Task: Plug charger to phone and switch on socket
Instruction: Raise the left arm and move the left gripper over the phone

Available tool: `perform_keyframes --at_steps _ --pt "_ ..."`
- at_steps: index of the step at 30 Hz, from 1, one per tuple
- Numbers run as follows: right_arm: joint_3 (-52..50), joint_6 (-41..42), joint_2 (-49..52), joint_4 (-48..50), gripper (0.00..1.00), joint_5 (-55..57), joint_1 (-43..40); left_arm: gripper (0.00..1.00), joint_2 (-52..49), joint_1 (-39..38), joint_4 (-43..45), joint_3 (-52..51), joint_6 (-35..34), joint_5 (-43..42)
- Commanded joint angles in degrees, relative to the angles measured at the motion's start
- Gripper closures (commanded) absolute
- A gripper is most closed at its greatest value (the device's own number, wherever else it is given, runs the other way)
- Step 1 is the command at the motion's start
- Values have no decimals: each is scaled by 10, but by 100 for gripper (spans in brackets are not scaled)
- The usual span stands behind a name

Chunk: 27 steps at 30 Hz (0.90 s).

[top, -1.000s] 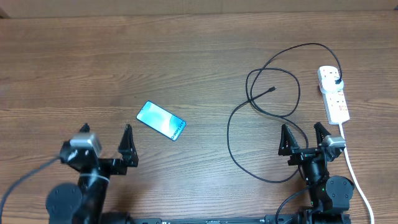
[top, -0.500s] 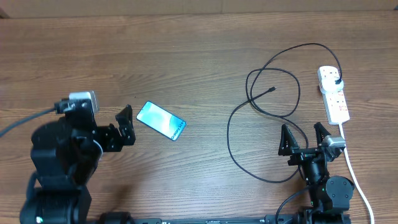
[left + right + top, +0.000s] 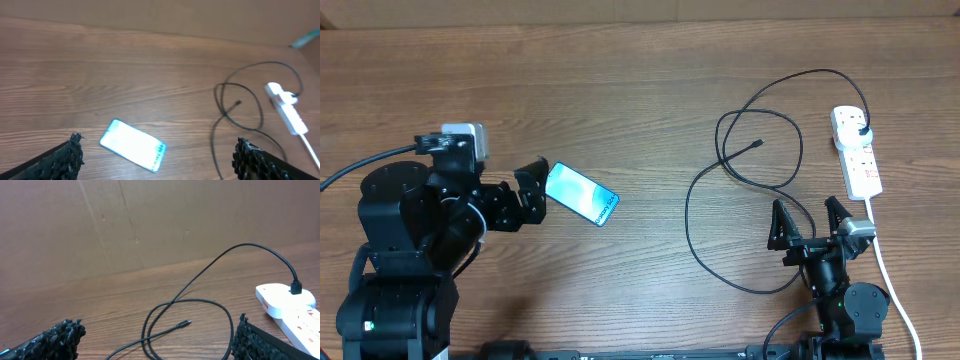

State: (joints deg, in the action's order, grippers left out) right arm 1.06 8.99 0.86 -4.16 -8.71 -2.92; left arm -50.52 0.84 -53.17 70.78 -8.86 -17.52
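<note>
Brown wood table [image 3: 640,80], overhead view. Left gripper [image 3: 535,187] spread wide, empty, aimed at far edge, tilted down. Phone [image 3: 580,193] flat well below its fingertips, cyan screen up; not touching. Right gripper [image 3: 805,210] also spread wide, empty, aimed at far edge. Charger [image 3: 686,215] in black loops ahead and left of right gripper, nearest strand close by its fingers. Connector tip [image 3: 760,143] loose inside the loops, well apart from phone. Socket [image 3: 857,155] ahead-right of right gripper, plug head [image 3: 863,131] seated in far outlet. White cord [image 3: 895,290] trailing back past gripper's right side.

Left wrist: fingers [image 3: 70,155] far apart at bottom corners, nothing between pads. Phone low, between them, nearer left finger, clear of both. Charger loops and socket far ahead-right.

Right wrist: fingers far apart, nothing gripped. Connector tip ahead at centre, on the wood. Socket with plug head ahead, by right finger.
</note>
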Motion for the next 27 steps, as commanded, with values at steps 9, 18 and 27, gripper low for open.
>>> perform_keyframes --at_steps 9,18,27 --pt "-6 -1 -4 2 0 3 1 0 -31 -2 2 28 -130 86" --pt "-6 -1 -4 2 0 3 1 0 -166 -49 -101 155 -196 206" --pt "-6 -1 -4 2 0 3 1 0 -309 -122 -213 287 -276 318"
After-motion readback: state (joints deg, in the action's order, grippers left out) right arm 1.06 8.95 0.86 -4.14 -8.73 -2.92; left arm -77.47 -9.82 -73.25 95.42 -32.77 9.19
